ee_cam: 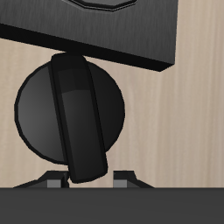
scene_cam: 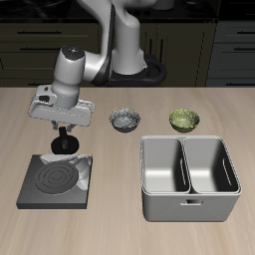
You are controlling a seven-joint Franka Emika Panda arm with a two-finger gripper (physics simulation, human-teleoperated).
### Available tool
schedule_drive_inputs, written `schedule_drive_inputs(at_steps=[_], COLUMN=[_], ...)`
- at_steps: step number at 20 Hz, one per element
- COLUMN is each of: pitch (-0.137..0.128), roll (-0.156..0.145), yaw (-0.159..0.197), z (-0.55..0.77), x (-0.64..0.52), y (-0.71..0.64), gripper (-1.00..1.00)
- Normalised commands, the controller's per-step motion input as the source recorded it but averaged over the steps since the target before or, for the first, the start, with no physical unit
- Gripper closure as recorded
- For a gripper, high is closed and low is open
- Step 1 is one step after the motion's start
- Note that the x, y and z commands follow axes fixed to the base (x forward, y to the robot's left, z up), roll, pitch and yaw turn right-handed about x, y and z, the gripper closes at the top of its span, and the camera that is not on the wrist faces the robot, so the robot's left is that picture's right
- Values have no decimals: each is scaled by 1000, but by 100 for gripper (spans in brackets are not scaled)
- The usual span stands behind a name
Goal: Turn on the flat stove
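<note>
Light wood-grain surface [scene_cam: 120,159] fills most of the scene, lit evenly w/ soft shadows. At the far side, dark cabinets [scene_cam: 40,50] w/ drawers and thin dark handles run across. Dark counter strip [scene_cam: 224,8] above them.

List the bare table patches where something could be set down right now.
Free: the strip between the dark grey flat stove and the grey two-compartment metal tub, and the table behind the two small bowls. Crowded: the stove's black knob, under the gripper.
</note>
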Motion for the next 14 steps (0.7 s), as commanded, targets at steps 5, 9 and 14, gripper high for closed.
schedule_drive_inputs(at_steps=[5, 9, 14], pitch=[-44, -50, -13], roll=[-45, -54, -65], yaw=[55, 78, 3], z=[239, 328, 215], x=[24, 247, 147], y=[-265, -362, -307], gripper=[100, 100, 100])
